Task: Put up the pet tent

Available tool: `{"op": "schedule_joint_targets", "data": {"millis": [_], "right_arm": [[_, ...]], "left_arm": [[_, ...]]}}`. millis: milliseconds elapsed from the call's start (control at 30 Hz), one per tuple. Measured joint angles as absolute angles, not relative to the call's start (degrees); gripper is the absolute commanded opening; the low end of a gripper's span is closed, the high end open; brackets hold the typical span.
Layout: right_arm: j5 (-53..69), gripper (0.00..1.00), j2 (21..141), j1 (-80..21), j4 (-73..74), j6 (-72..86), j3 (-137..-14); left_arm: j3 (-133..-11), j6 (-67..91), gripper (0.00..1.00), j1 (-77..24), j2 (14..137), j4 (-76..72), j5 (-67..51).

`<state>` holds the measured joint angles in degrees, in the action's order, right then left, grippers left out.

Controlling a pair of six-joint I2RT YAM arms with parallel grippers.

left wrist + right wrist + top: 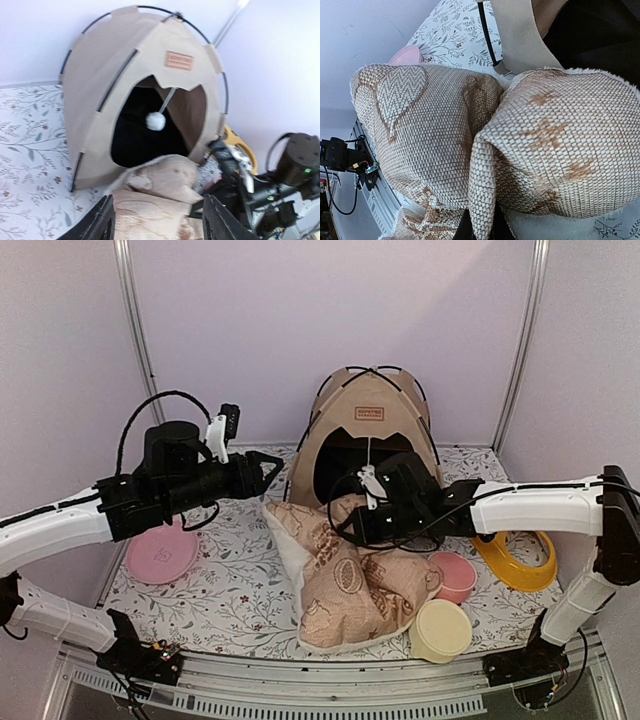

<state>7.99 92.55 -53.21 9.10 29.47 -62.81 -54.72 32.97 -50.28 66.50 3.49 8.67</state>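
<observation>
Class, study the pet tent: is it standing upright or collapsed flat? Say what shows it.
Upright. The pet tent stands as a dome, black poles arched over its top, the pom-pom hanging free in the doorway.

Robot test booth — a lab bench set-up.
Plain pale walls meet at bare metal posts; the left arm and right arm stand on a slotted metal rail — exposed wiring at the bases, beside a floral tablecloth.
</observation>
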Motion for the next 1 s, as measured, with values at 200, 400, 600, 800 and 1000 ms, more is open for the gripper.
{"op": "schedule_joint_targets", "data": {"millis": [200,400,600,800,1000], "right_arm": [[6.3,0.0,86.7,-51.7,9.0,31.1,-59.7],[5.2,0.0,78.7,-47.4,9.0,34.7,-56.5],[4.6,0.0,73.5,-43.5,9.0,37.3,-55.2],[4.6,0.0,72.7,-41.4,9.1,38.8,-55.2],[5.6,0.0,74.0,-41.2,9.1,39.2,-56.5]], "left_arm": [[-55.3,29.3,0.65,-39.7,72.5,3.1,6.0],[-59.6,24.9,0.65,-36.1,83.0,0.7,1.6],[-66.3,21.4,0.64,-34.6,92.6,-1.8,-1.7],[-71.9,19.1,0.62,-33.6,99.5,-2.3,-5.3],[-73.5,18.4,0.45,-33.6,101.9,-2.7,-8.1]]}}
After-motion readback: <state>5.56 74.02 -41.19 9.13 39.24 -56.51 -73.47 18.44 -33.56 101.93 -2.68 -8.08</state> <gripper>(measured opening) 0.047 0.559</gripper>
